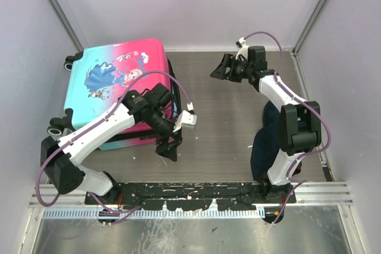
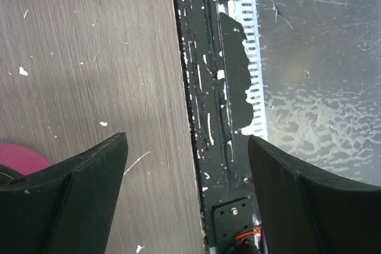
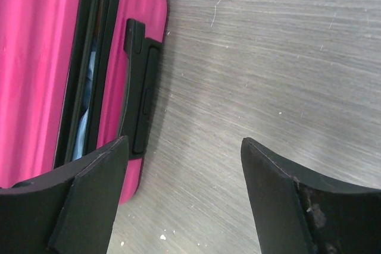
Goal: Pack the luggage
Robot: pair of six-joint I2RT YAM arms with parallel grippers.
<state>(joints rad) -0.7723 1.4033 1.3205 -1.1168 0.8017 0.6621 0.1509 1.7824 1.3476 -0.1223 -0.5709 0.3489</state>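
**Suitcase lying flat at the left rear, both grippers open and empty**

The table [image 1: 238, 123] has a grey wood-grain top, with a black mounting rail [image 1: 190, 190] along its near edge.

The suitcase [image 1: 113, 75] lies flat on the left rear part of the table. Its printed shell faces up, turquoise on the left and pink on the right. Black wheels [image 1: 58, 125] show on its left side. In the right wrist view, the two halves of the suitcase [image 3: 36, 57] stand slightly apart along the seam, and a black handle [image 3: 140, 87] sits on the pink side wall.

A dark navy cloth heap [image 1: 266, 141] lies on the right side of the table, beside the right arm's base and well apart from the suitcase.

The left gripper [image 1: 168, 150] points down at the table just beside the suitcase's near right corner. Its fingers [image 2: 89, 188] stand wide apart with nothing between them.

The right gripper [image 1: 217, 66] hangs over the rear centre of the table, to the right of the suitcase and not touching it. Its fingers [image 3: 95, 194] are spread wide and grip nothing.
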